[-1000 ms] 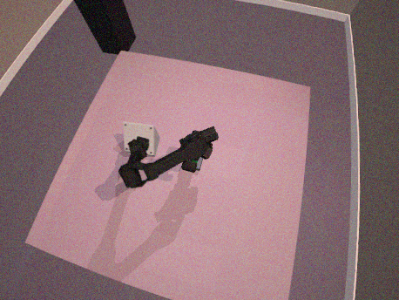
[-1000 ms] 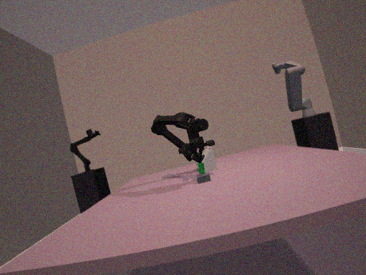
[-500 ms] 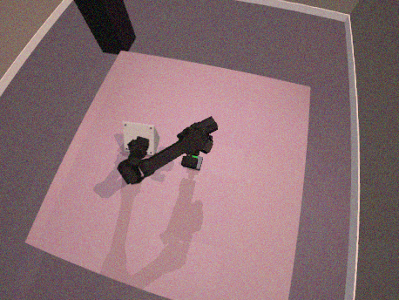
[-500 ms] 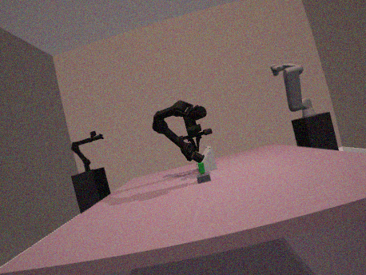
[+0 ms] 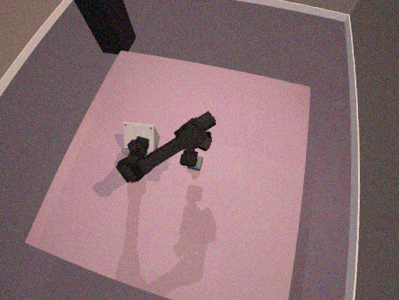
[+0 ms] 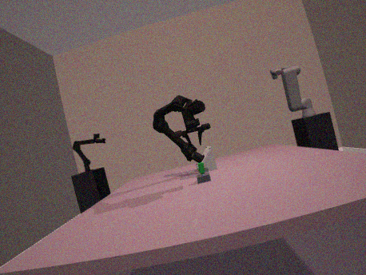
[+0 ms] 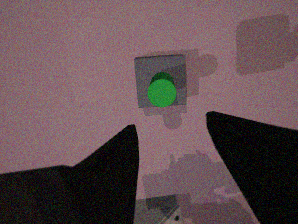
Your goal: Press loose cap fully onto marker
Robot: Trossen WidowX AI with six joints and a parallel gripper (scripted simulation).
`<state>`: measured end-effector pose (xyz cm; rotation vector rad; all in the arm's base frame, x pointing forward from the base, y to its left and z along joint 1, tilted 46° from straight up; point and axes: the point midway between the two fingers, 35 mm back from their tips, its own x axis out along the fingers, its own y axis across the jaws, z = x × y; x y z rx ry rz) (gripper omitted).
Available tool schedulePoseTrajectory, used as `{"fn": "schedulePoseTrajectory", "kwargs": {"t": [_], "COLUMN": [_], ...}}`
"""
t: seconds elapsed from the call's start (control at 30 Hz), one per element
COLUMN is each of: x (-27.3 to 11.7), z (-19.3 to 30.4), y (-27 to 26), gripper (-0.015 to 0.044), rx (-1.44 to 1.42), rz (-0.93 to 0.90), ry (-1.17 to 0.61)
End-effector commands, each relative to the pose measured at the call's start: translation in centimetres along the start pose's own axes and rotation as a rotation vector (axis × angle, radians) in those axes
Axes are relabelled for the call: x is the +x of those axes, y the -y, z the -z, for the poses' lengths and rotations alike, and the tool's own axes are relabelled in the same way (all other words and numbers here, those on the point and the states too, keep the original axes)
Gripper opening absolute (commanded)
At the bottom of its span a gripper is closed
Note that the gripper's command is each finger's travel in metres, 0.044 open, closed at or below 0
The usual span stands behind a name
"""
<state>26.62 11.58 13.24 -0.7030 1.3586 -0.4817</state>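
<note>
The grey holder block (image 5: pixel 199 166) (image 6: pixel 204 179) (image 7: pixel 147 70) stands on the pink table. A bright green upright cylinder (image 6: pixel 201 168) (image 7: pixel 161 93) rises from it, with a round flat top. It looks like the cap on the marker; no separate loose cap shows. Whether the cap is fully seated cannot be told. My gripper (image 6: pixel 195 144) (image 7: pixel 171 125) is open and empty. It hangs above the table, its fingers pointing down and clear of the cylinder. In the top view the arm hides the fingers and part of the block.
The arm's light base plate (image 5: pixel 133 131) is fixed to the pink table (image 5: pixel 253 131) (image 6: pixel 280 180), left of the block in the top view. Black pedestals with other arms stand beyond the table: a dark arm (image 6: pixel 81 153) and a light grey arm (image 6: pixel 292 89).
</note>
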Motion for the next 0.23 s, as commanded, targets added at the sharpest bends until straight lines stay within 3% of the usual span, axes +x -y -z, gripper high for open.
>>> {"fn": "schedulePoseTrajectory", "kwargs": {"t": [0.0,0.13,0.2], "x": [-0.14,-0.14,-0.14], "z": [0.04,0.04,0.04], "y": [-0.05,-0.05,-0.05], "gripper": [0.0315,0.0420,0.0440], "rx": [0.004,0.004,0.004], "rz": [-0.003,-0.003,-0.003], "ry": [-0.002,-0.002,-0.002]}}
